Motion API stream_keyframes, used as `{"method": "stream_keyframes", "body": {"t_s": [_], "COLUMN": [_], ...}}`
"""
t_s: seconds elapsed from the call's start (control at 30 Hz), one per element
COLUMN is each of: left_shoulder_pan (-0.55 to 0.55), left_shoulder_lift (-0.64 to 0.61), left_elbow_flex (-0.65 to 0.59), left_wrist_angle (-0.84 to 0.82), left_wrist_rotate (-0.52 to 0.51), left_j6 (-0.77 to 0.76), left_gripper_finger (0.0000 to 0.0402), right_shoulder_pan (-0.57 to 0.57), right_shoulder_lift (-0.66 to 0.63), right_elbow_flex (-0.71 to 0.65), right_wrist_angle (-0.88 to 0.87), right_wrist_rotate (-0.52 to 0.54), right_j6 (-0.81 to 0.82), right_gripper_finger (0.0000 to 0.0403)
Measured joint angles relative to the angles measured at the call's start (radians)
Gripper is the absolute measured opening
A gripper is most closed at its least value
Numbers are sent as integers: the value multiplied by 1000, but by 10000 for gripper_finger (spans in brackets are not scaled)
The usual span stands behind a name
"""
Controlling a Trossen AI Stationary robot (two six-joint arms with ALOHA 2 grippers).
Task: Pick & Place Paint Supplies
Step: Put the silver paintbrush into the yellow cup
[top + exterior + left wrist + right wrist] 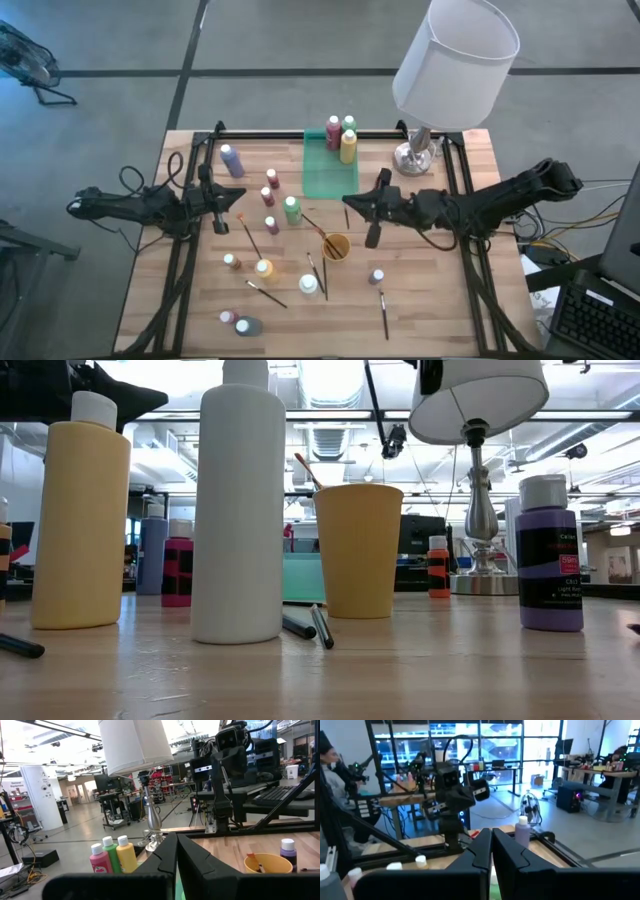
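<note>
Both pincers, left pincer [243,216] and right pincer [347,207], are shut and empty, above the tabletop [430,310]; bottles [291,209] lie scattered.

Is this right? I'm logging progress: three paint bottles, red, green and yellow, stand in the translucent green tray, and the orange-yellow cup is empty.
Not quite. The red paint bottle, green paint bottle and yellow paint bottle do stand in the translucent green rectangular tray, but the small orange-yellow cup is not empty: a thin paintbrush leans in it, as the high view shows.
</note>
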Motion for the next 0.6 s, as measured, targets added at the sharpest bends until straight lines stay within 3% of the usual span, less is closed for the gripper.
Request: {"method": "stream_keyframes", "body": {"t_s": [0.6], "left_shoulder_pan": [0], "left_shoulder_lift": [0], "left_elbow_flex": [0], "left_wrist_angle": [0], "left_wrist_rotate": [0], "left_j6": [0], "left_gripper_finger": [16], "right_shoulder_pan": [54], "right_shoulder_lift": [137], "right_elbow_flex": [0], "right_wrist_angle": [115], "right_wrist_rotate": [-15], "right_j6": [-31], "right_gripper_finger": [8]}}
